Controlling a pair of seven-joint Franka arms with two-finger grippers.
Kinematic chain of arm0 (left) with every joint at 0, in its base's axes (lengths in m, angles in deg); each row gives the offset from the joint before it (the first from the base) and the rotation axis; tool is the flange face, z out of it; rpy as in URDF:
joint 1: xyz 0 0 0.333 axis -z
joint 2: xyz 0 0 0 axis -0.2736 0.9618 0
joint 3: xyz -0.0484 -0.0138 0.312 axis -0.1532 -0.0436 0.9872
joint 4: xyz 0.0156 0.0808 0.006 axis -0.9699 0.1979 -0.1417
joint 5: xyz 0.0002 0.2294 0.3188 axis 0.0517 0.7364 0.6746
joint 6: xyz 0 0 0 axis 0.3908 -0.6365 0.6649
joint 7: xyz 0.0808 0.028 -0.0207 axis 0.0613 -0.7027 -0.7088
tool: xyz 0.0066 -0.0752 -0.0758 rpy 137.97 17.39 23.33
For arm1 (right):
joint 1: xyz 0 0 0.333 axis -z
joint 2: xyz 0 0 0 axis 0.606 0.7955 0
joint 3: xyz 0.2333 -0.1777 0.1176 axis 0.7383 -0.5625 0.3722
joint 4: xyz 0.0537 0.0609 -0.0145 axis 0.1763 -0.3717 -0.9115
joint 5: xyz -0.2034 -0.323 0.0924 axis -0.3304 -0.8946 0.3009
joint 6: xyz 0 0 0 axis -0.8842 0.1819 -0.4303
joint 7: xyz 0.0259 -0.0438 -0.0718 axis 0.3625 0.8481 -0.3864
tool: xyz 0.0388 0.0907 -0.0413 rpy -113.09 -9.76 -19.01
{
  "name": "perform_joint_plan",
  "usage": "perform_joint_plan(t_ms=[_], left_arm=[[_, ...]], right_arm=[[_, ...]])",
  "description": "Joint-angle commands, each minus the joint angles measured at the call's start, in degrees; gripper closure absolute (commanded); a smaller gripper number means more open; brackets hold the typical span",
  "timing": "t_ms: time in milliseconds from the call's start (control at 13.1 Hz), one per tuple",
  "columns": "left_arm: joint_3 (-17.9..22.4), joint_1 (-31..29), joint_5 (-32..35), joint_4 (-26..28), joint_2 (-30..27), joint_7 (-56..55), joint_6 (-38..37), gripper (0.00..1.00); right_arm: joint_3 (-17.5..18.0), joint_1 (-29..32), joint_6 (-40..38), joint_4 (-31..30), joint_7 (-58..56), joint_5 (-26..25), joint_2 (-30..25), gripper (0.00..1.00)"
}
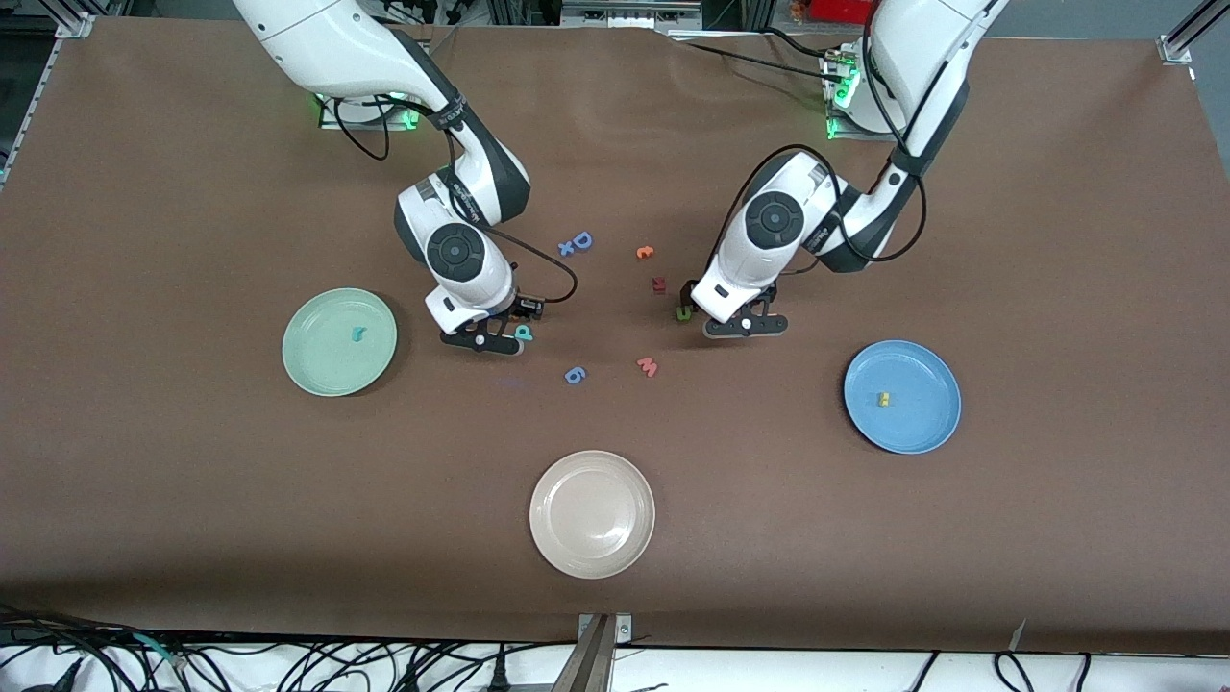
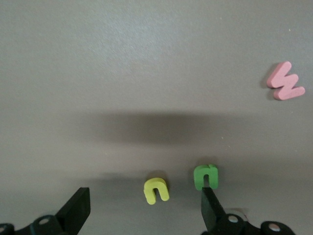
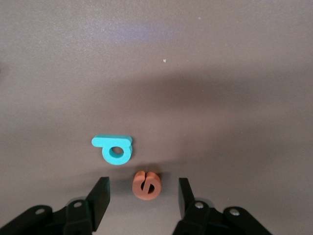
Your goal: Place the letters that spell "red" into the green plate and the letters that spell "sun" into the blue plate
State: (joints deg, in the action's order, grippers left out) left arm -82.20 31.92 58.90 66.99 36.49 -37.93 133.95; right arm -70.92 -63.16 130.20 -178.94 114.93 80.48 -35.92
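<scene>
Right claw (image 3: 143,192) straddles orange "e" (image 3: 146,185) (teal "d" (image 3: 114,149) just beside).

This is a robotics lab. Two white robot arms (image 1: 461,192) are bolted along one edge of a wide table covered in brown matting (image 1: 192,500), with aluminium frame rails (image 1: 1187,34) at its corners. Loose black cables (image 1: 288,663) trail below the table's edge nearest the front camera.

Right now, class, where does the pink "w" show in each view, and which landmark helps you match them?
Front view: pink "w", nearer the camera than the green letter.
Left wrist view: pink "w", apart from the green letter.
Right wrist view: not in it.
Shared landmark: the green letter.
</scene>
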Motion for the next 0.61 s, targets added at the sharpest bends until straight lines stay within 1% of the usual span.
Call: perform_joint_plan(t_ms=[0, 153, 306, 459, 535], left_arm=[[0.24, 0.58, 1.84, 1.73, 0.18, -1.86, 2.96, 0.00], [0.24, 0.84, 2.36, 2.87, 0.45, -1.86, 4.20, 0.00], [0.16, 0.75, 4.30, 3.05, 1.50, -1.95, 4.73, 0.01], [0.24, 0.75, 4.57, 3.14, 1.94, -1.95, 5.96, 0.04], [0.16, 0.75, 4.57, 3.14, 1.94, -1.95, 5.96, 0.07]], right_arm=[[-0.11, -0.51, 2.08, -1.41, 0.92, 0.25, -0.06, 0.39], [-0.20, -0.59, 3.05, -2.29, 1.01, 0.07, -0.06, 0.39], [-0.11, -0.59, 3.57, -2.65, 1.01, -0.02, 0.03, 0.42], [-0.11, -0.59, 5.50, -3.44, 1.01, -0.10, 0.29, 0.42], [-0.20, -0.59, 5.60, -3.53, 1.01, -0.10, 0.29, 0.45]])
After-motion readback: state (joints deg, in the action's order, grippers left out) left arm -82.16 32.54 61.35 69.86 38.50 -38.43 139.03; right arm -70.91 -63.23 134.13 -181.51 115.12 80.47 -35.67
